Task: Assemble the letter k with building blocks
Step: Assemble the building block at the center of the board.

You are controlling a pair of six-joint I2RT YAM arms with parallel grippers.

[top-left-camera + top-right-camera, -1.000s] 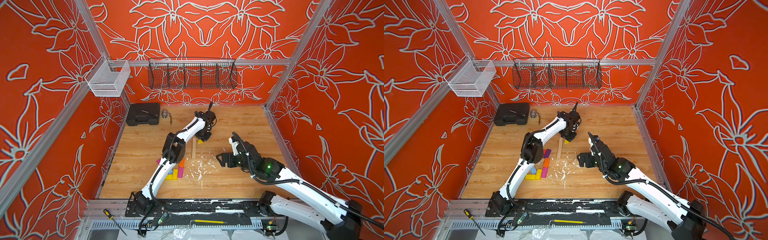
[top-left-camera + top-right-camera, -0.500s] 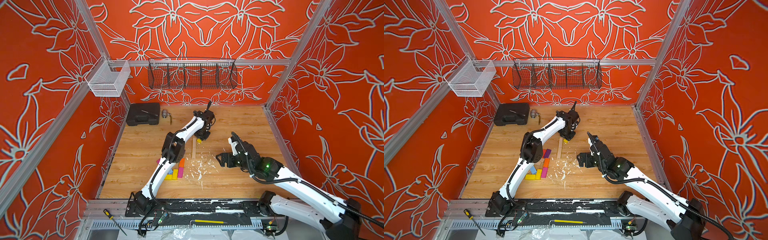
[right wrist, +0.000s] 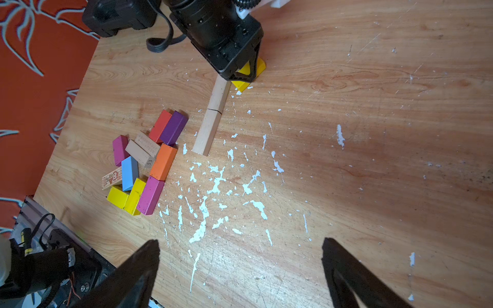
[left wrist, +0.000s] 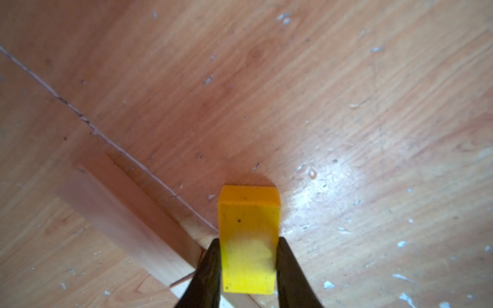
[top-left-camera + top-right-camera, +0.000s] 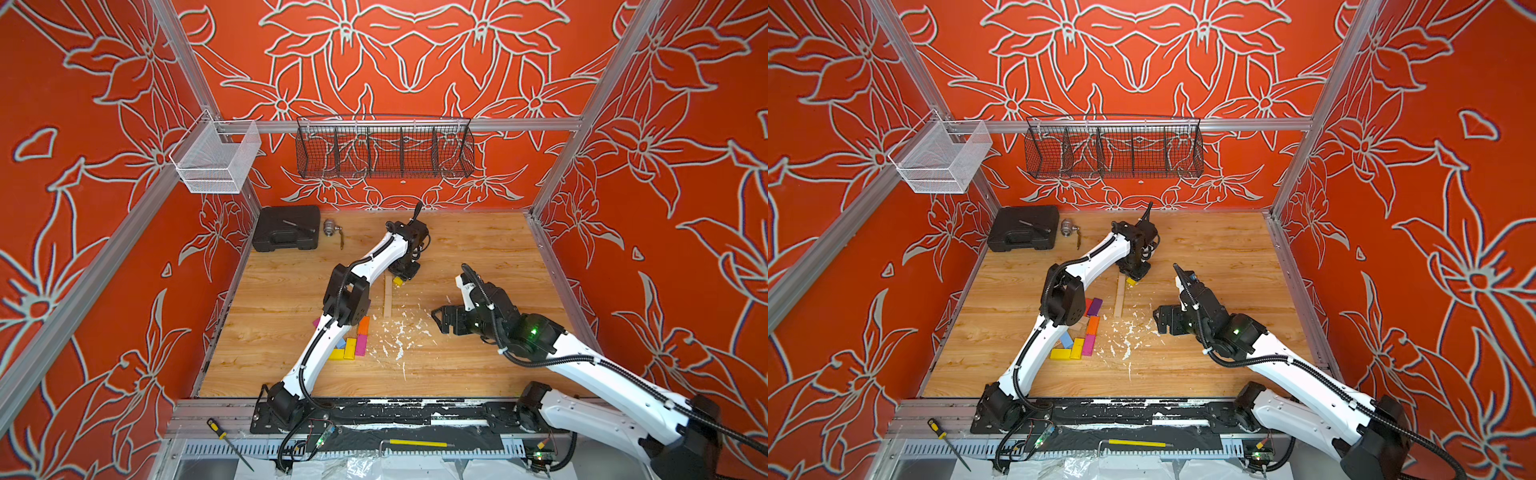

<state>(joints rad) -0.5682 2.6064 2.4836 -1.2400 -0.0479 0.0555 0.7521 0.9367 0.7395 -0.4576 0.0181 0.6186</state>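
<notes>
Wood-grain tabletop (image 3: 373, 120), glossy and scuffed, lies under both grippers. Well off to one side of the wide-open, empty right gripper (image 3: 240, 245) sits a loose heap of painted blocks (image 3: 149, 165), smooth flat-sided slabs. Two plain wooden planks (image 3: 213, 117) lie end to end, one end just beside the left gripper (image 4: 248, 240), which clamps a yellow block (image 4: 249, 221) low at the table. Letting go askew could knock those planks crooked; white flecks (image 3: 213, 184) underneath might tilt the block.
</notes>
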